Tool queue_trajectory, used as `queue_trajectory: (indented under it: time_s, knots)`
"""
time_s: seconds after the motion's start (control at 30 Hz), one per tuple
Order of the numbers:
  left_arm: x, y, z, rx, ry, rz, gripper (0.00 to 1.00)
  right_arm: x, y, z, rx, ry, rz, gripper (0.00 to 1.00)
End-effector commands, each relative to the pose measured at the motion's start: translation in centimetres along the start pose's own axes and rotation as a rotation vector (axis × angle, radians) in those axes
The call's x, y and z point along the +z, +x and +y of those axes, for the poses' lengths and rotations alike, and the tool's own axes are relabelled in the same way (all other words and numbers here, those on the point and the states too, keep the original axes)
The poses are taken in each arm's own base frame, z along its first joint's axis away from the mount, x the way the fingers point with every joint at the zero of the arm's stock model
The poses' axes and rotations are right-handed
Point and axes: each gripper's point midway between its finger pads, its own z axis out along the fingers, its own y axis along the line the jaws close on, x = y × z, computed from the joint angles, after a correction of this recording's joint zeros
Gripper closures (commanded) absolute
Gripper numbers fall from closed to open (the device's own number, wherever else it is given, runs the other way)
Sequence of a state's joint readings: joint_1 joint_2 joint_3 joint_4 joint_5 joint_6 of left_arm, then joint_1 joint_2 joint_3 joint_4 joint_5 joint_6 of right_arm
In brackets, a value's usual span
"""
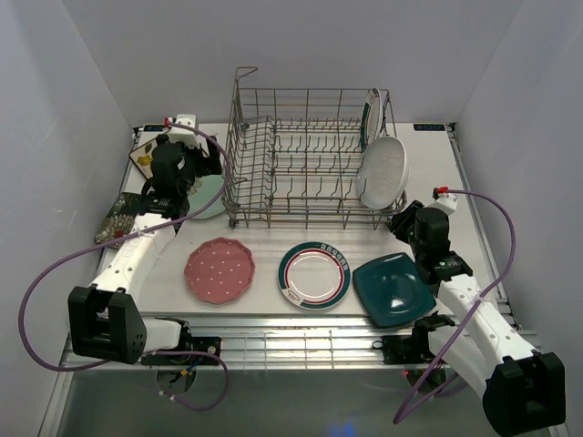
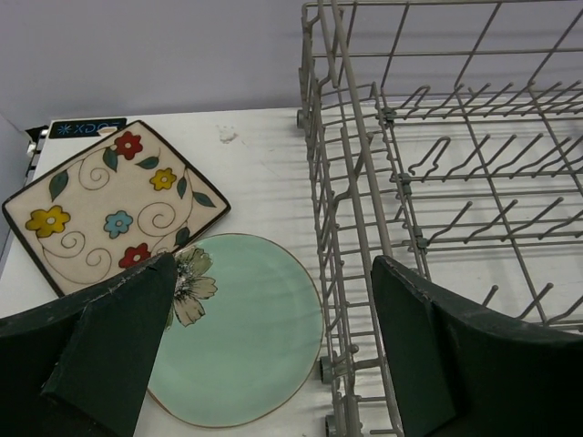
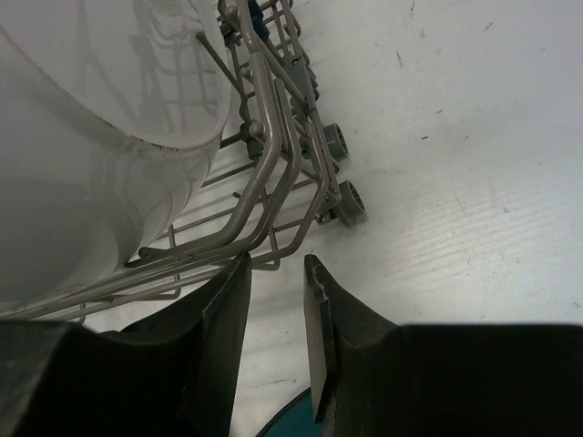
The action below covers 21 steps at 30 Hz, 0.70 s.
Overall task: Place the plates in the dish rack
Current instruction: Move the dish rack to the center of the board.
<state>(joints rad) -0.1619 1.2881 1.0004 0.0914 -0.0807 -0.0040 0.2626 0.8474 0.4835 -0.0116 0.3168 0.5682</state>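
The grey wire dish rack (image 1: 301, 155) stands at the back middle. A white oval plate (image 1: 383, 171) and a teal-and-red-rimmed plate (image 1: 372, 114) stand in its right end. On the table lie a pink dotted plate (image 1: 219, 269), a second teal-and-red-rimmed plate (image 1: 314, 275) and a dark teal square plate (image 1: 393, 291). My left gripper (image 1: 178, 198) is wide open and empty over the mint plate (image 2: 237, 328), beside the rack (image 2: 364, 209). My right gripper (image 3: 277, 264) is slightly open and empty at the rack's front right corner (image 3: 273, 173), below the white plate (image 3: 91, 137).
A cream floral square plate (image 2: 109, 200) lies at the back left, and a dark floral square plate (image 1: 117, 218) lies near the left wall. White walls close in on the left, right and back. The rack's small wheels (image 3: 342, 173) rest on the table.
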Motion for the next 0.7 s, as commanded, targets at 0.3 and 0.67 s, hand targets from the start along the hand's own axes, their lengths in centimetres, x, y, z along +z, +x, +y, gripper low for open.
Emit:
queue_trajectory:
  time_s: [0.3, 0.67]
  knots:
    - [-1.5, -2.6, -1.8, -0.049, 0.104, 0.005, 0.02, 1.2, -1.9, 1.5, 0.019, -0.054, -0.083, 0.65]
    - [-2.0, -2.0, -3.8, -0.062, 0.215, 0.041, 0.09, 1.4, -1.8, 1.7, 0.017, -0.067, -0.082, 0.65]
